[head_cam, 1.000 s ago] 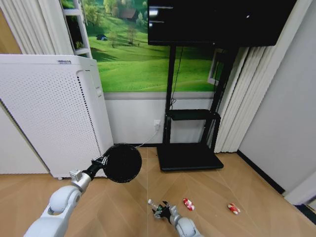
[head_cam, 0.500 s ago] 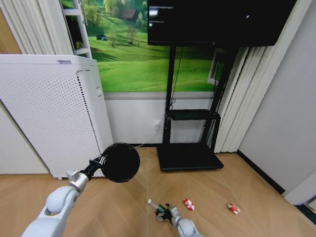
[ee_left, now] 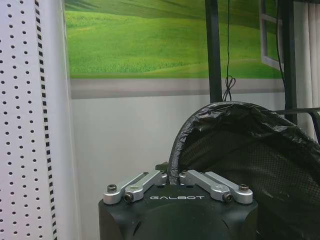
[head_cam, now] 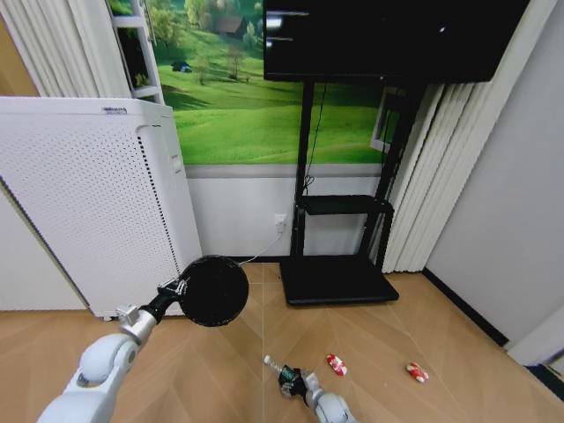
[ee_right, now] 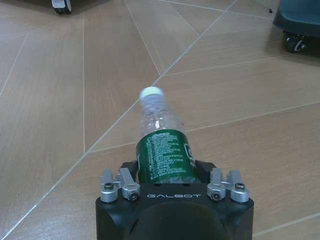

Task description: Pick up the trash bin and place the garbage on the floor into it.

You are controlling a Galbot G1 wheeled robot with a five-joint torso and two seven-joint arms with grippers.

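The left hand (head_cam: 176, 289) is clamped on the rim of the bin (head_cam: 214, 291), held off the floor (head_cam: 397, 335) beside a white appliance (head_cam: 88, 203). The right hand (ee_right: 170, 172) is closing on a bottle (ee_right: 161, 145), still lying on the boards; two wrappers (head_cam: 336, 364) lie nearby.

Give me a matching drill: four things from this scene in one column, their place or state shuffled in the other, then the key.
1. trash bin
2. plastic bottle
3. red-and-white wrappers
4. air purifier

A. lying on the floor
B. gripped at its rim by the left end effector
C. standing against the wall
D. between the right end effector's closing fingers

Pairs: 1-B, 2-D, 3-A, 4-C
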